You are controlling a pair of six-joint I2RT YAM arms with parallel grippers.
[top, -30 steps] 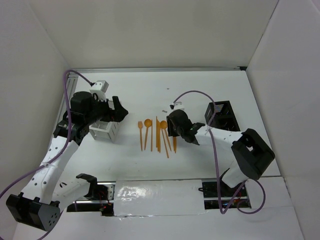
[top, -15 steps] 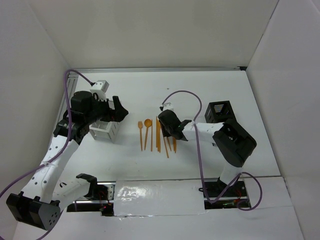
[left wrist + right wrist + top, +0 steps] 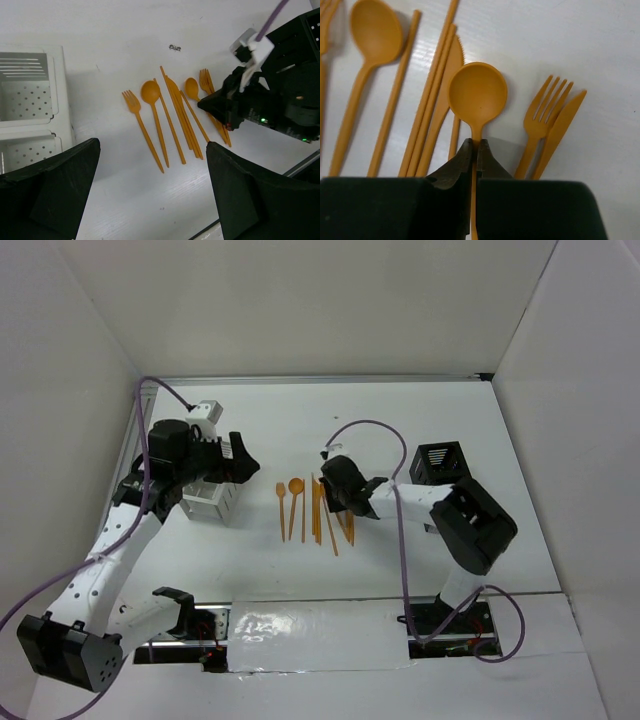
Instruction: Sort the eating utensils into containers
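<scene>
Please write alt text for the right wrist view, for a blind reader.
The right gripper is shut on the handle of an orange spoon, just below its bowl. A fork and another spoon lie nearby.

Orange utensils (image 3: 170, 115) lie in a row on the white table (image 3: 100, 30), white caddy (image 3: 30, 100) at left edge. Left tool (image 3: 152, 150) fingers wide apart. Right tool (image 3: 201, 106) tip on right-hand spoon (image 3: 191, 88) handle.
</scene>
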